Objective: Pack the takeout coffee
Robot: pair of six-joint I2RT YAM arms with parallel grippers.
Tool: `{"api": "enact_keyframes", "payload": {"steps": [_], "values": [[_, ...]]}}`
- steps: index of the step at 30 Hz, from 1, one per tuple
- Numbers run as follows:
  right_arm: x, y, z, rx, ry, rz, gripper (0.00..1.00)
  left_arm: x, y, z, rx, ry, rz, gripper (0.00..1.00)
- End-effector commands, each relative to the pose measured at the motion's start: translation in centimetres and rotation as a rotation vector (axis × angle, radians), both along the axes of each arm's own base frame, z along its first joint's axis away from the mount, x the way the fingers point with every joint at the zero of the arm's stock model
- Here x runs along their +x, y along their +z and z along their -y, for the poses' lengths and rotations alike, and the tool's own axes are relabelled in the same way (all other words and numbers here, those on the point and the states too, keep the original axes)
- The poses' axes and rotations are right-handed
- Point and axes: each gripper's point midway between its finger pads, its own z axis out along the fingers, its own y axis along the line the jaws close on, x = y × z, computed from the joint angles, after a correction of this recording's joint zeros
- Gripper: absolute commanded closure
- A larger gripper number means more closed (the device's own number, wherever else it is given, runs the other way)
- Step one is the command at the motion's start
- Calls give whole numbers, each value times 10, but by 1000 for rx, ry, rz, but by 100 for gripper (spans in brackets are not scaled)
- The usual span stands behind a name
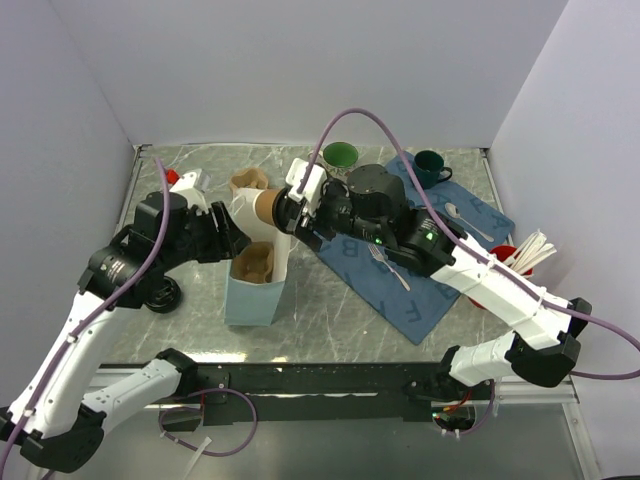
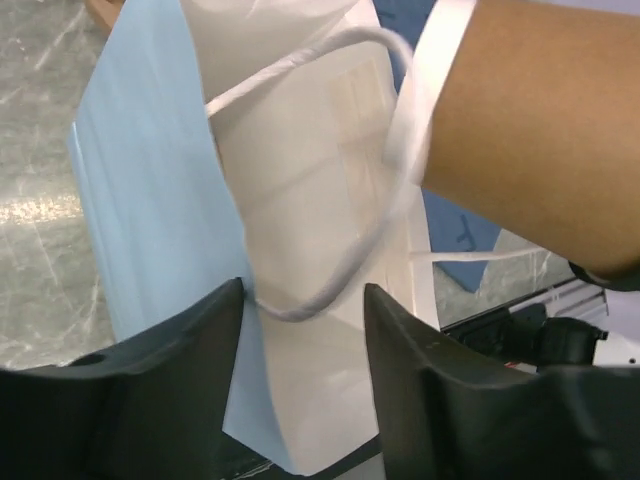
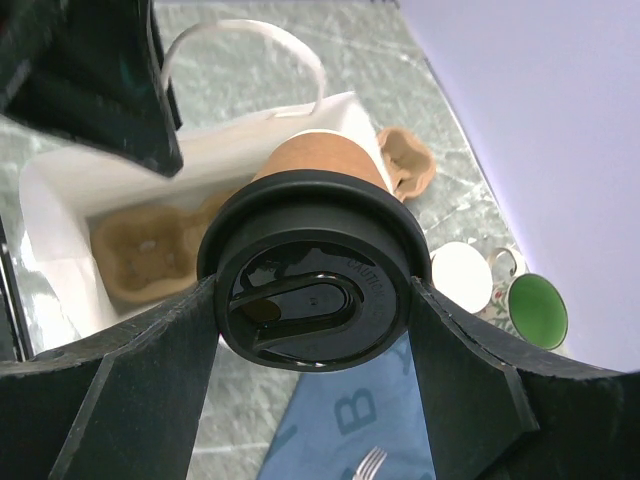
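The coffee cup [image 1: 268,207], seemingly over bag [image 1: 250,298]

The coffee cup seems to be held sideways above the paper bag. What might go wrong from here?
The right gripper holds the cup on its side, gripping it at the black lid; the lid might pop off or leak. The cup's base sits close to the bag rim and string handle, so it could snag there. It still needs turning upright to seat in the brown carrier inside, or it may topple.

One lidded cup [image 1: 268,208], one bag [image 1: 250,300], two mugs [image 1: 340,155] [image 1: 432,165], two pulp carriers [image 1: 255,262] [image 1: 248,182]
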Motion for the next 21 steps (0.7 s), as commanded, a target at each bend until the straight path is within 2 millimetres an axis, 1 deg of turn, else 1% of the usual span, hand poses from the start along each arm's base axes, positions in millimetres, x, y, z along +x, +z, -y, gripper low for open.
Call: {"api": "enact_keyframes", "payload": {"steps": [1,2,3,4,5,6,7,8,9,11,12,13,14,15,16,17,18,19,20,21], "values": [[0,51,3,145,-21,52,55,4,26,-16,31,76,47,40],[-2,54,4,154,-17,53,55,9,41,-27,57,125,98,37],[-3,60,5,167,-15,58,55,11,47,-32,98,124,129,36],[-4,62,6,169,-16,57,55,15,52,-35,129,125,149,35],[-5,65,7,176,-16,60,55,16,65,-40,173,106,202,34],[-7,69,7,186,-7,63,55,19,69,-44,211,111,221,35],[-9,74,9,198,-2,70,55,25,71,-46,247,108,229,35],[-10,77,9,207,3,73,55,28,83,-49,293,91,282,35],[-11,79,10,217,2,72,55,32,88,-51,324,82,309,35],[-14,88,16,244,-3,83,55,48,101,-49,411,40,397,33],[-15,85,17,246,-4,78,55,55,105,-49,441,35,421,32],[-20,90,22,263,3,87,55,67,106,-46,477,24,429,31],[-22,94,23,281,12,97,55,75,106,-46,540,-6,449,31],[-24,85,23,269,19,88,55,85,106,-46,560,-5,457,31],[-29,89,28,286,26,94,55,94,101,-33,562,-67,452,31],[-31,88,31,293,24,92,55,99,98,-30,591,-106,462,31],[-32,80,31,284,22,77,55,102,93,-25,598,-130,464,31],[-36,83,39,299,19,84,55,108,83,-19,605,-168,447,31],[-38,83,42,306,17,83,55,111,76,-17,631,-200,438,32],[-40,74,44,301,14,69,55,113,70,-16,648,-220,425,32]]}}
